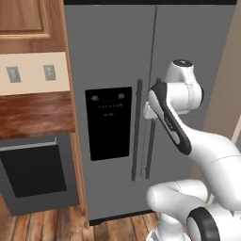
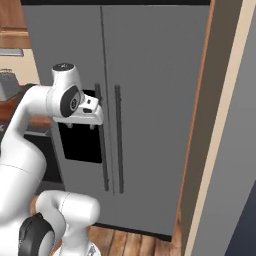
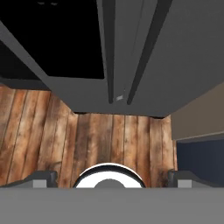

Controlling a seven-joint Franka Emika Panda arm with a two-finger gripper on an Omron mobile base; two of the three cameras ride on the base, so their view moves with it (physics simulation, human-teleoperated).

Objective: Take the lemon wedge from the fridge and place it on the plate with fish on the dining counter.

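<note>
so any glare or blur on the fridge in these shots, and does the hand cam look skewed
Left base view: flat, even light on the fridge, no glare, edges slightly soft. Right base view: the same matte grey, dispenser panel pure black with no reflection. Hand view: steep perspective, door handles converge toward the wooden floor; the doors look darker.

Looking down along my pincer (image 3: 112, 177), I see its two dark fingertips (image 3: 41, 177) wide apart, at seven and five o'clock. From ten to two o'clock stands the fridge (image 3: 175, 57), doors shut, its two dark handles (image 3: 109, 48) running toward twelve, the black dispenser panel (image 3: 57, 39) at eleven. Below lies the wooden plank floor (image 3: 109, 140).
</note>
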